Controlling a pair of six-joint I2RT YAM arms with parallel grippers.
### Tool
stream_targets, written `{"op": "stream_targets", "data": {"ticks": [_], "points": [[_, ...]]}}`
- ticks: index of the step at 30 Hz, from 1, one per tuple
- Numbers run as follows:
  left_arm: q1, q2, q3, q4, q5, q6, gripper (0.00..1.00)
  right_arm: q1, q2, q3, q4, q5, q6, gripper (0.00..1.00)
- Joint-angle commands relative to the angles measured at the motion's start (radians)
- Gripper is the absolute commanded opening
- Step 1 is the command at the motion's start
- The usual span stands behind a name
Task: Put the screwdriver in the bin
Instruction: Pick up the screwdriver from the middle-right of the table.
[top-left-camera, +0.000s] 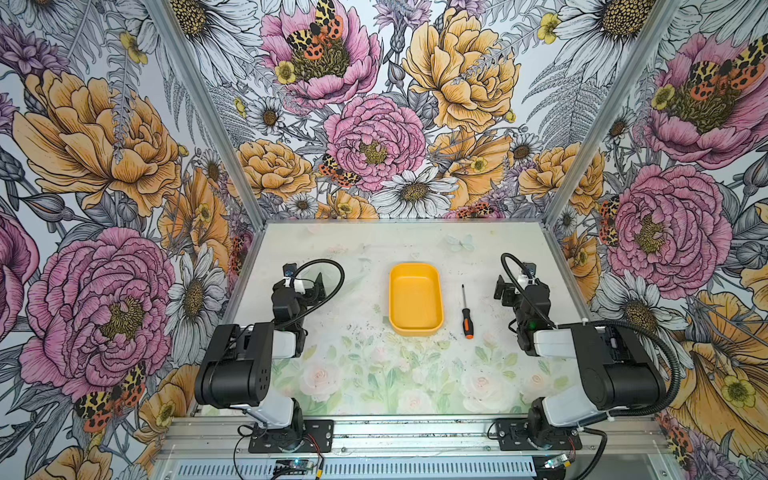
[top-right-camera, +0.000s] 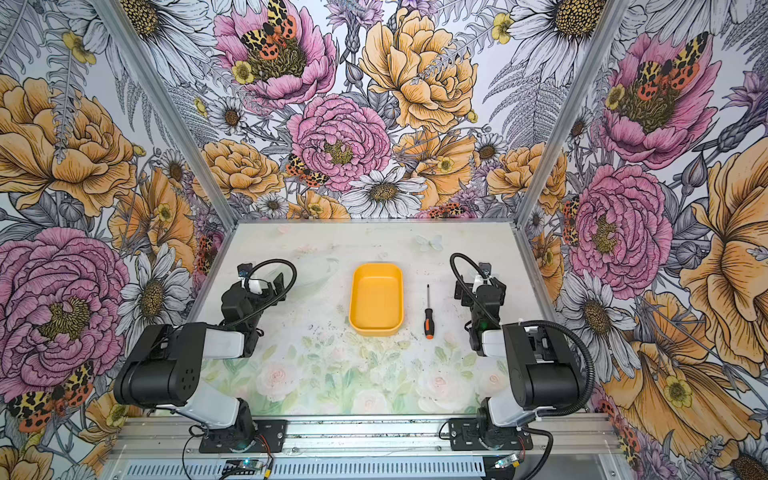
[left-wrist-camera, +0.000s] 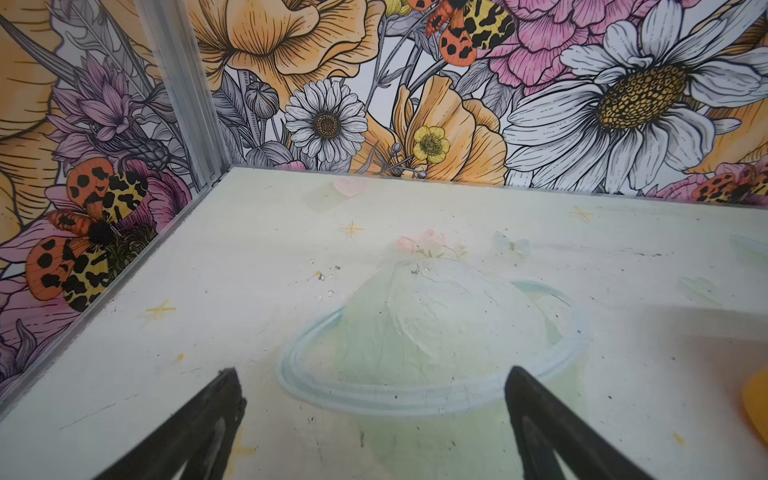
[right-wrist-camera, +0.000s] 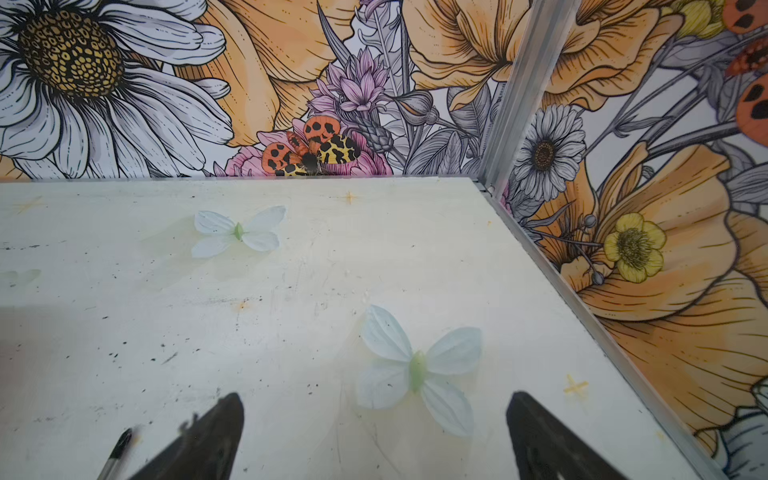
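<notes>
**Orange-and-black handle is the part to grip**

The screwdriver (top-left-camera: 466, 311) lies flat on the table (top-left-camera: 374, 249), just right of the bin (top-left-camera: 415, 331) and not touching it. Its shaft points far and its handle lies near. The bin holds nothing, so the pick-up is not yet begun.

The right gripper (right-wrist-camera: 374, 399) stands right of the screwdriver with its jaws spread wide and nothing between them. In its wrist view only the shaft tip shows, beside one finger. The left gripper (left-wrist-camera: 370, 374) is likewise spread and empty, left of the bin and well apart from the tool.

The right arm looks the better placed of the two.
- Bring the jaws over the handle and set them across its length.
- Go down until the fingertips almost meet the table, then close on the thick handle. The thin shaft would likely slip or swing.
- Lift above the bin's wall and carry the tool left.
- Keep it lined up with the bin's long side and let go low, so it does not bounce out.
</notes>
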Motion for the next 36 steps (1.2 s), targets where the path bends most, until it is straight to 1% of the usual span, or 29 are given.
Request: {"op": "stream_targets", "data": {"ticks": [1,12,14,17,20,22,24,26,28,29,31,33,34,36], "points": [[-0.006,-0.005,0.007,-0.001,-0.008,0.006,0.99,-0.005,0.007,0.012,0.007,-0.014,0.013,1.0],[-0.004,-0.008,0.011,-0.008,-0.002,0.007,0.99,-0.004,0.003,0.007,0.016,-0.012,0.011,0.99],[-0.003,-0.028,0.024,-0.052,0.003,0.008,0.99,-0.002,-0.022,0.024,-0.036,0.014,0.02,0.99],[-0.006,-0.088,0.049,-0.139,0.008,0.014,0.99,-0.001,-0.109,0.056,-0.162,0.042,0.025,0.99],[-0.016,-0.171,0.107,-0.339,-0.003,0.0,0.99,0.001,-0.213,0.092,-0.314,0.03,0.037,0.98],[-0.018,-0.215,0.156,-0.465,0.031,-0.017,0.99,0.002,-0.289,0.14,-0.473,-0.021,0.067,0.96],[-0.026,-0.252,0.197,-0.574,0.05,-0.07,0.99,0.012,-0.345,0.188,-0.623,-0.07,0.09,0.95],[-0.034,-0.278,0.231,-0.652,0.112,-0.115,0.99,0.022,-0.388,0.231,-0.762,-0.116,0.13,0.95],[-0.05,-0.303,0.245,-0.701,0.186,-0.155,0.99,0.024,-0.408,0.291,-0.922,-0.191,0.208,0.95],[-0.065,-0.313,0.247,-0.717,0.221,-0.174,0.99,0.024,-0.407,0.313,-0.972,-0.24,0.242,0.95],[-0.104,-0.332,0.24,-0.736,0.261,-0.206,0.99,0.028,-0.392,0.326,-1.02,-0.342,0.305,0.95],[-0.153,-0.348,0.23,-0.755,0.268,-0.225,0.99,0.043,-0.378,0.313,-1.033,-0.407,0.359,0.94],[-0.177,-0.356,0.225,-0.772,0.264,-0.236,0.99,0.058,-0.374,0.301,-1.037,-0.423,0.378,0.94],[-0.219,-0.372,0.212,-0.793,0.254,-0.256,0.99,0.095,-0.371,0.277,-1.051,-0.411,0.401,0.94]]}}
